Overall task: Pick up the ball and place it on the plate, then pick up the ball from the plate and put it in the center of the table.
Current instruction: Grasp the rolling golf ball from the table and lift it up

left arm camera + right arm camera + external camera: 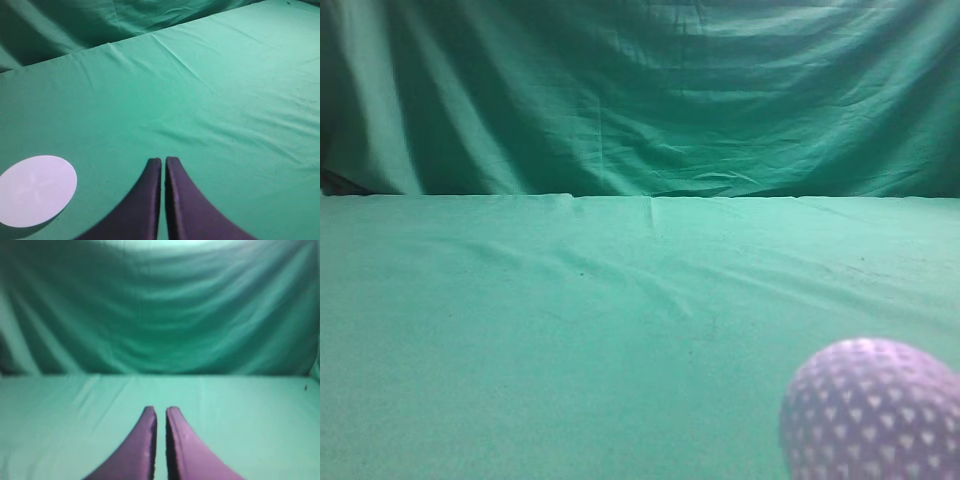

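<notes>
The ball [875,412], white with a lilac tint and dimples, lies on the green table [570,330] very close to the exterior camera at the lower right. The plate [36,189], a flat white disc, shows only in the left wrist view at the lower left, on the cloth. My left gripper [163,161] is shut and empty, above the cloth to the right of the plate. My right gripper [160,411] is shut and empty, low over the table and facing the backdrop. Neither gripper shows in the exterior view.
A draped green cloth backdrop [640,90] hangs behind the table's far edge. The table cloth has low wrinkles across its middle [650,290].
</notes>
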You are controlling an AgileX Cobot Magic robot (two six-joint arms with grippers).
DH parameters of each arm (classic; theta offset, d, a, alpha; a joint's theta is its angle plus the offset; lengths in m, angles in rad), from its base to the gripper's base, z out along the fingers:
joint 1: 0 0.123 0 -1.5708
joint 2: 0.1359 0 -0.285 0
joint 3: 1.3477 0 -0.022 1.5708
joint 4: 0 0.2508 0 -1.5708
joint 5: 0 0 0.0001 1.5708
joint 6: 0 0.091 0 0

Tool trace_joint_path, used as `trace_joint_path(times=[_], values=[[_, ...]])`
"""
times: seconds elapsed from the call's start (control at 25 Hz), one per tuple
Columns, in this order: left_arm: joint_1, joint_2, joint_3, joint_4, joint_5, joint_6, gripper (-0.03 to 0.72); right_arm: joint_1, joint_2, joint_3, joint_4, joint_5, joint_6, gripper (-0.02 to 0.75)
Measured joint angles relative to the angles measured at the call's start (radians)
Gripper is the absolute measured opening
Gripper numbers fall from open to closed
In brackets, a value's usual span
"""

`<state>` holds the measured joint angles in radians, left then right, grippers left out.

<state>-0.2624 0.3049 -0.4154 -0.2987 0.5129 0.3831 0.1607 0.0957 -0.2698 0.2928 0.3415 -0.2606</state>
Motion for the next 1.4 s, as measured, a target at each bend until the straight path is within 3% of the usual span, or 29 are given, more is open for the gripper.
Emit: trace_joint_path(times=[0.24, 0.4, 0.52, 0.64, 0.84, 1.12, 1.24, 1.4], values=[[0.000, 0.000, 0.024, 0.026, -0.034, 0.001, 0.000, 0.000, 0.060, -0.034, -0.002, 0.128, -0.019, 0.064], [0.000, 0.000, 0.046, 0.028, -0.049, 0.002, 0.000, 0.002, 0.166, -0.127, -0.007, 0.348, -0.165, 0.064], [0.000, 0.000, 0.063, 0.028, -0.070, 0.005, 0.000, 0.053, 0.272, -0.193, -0.011, 0.468, -0.223, 0.064], [0.000, 0.000, 0.077, 0.030, -0.097, 0.005, 0.000, 0.165, 0.381, -0.247, -0.014, 0.525, -0.240, 0.064], [0.000, 0.000, 0.088, 0.030, -0.108, 0.005, 0.000, 0.430, 0.585, -0.291, -0.020, 0.546, -0.244, 0.064], [0.000, 0.000, 0.088, 0.030, -0.116, 0.005, 0.000, 0.783, 0.848, -0.298, -0.020, 0.444, -0.246, 0.064], [0.000, 0.000, 0.088, 0.030, -0.120, 0.005, 0.000, 0.866, 0.933, -0.308, -0.020, 0.391, -0.246, 0.217], [0.000, 0.000, 0.088, 0.032, -0.120, 0.005, 0.000, 0.881, 1.040, -0.317, -0.010, 0.350, -0.246, 0.445]])
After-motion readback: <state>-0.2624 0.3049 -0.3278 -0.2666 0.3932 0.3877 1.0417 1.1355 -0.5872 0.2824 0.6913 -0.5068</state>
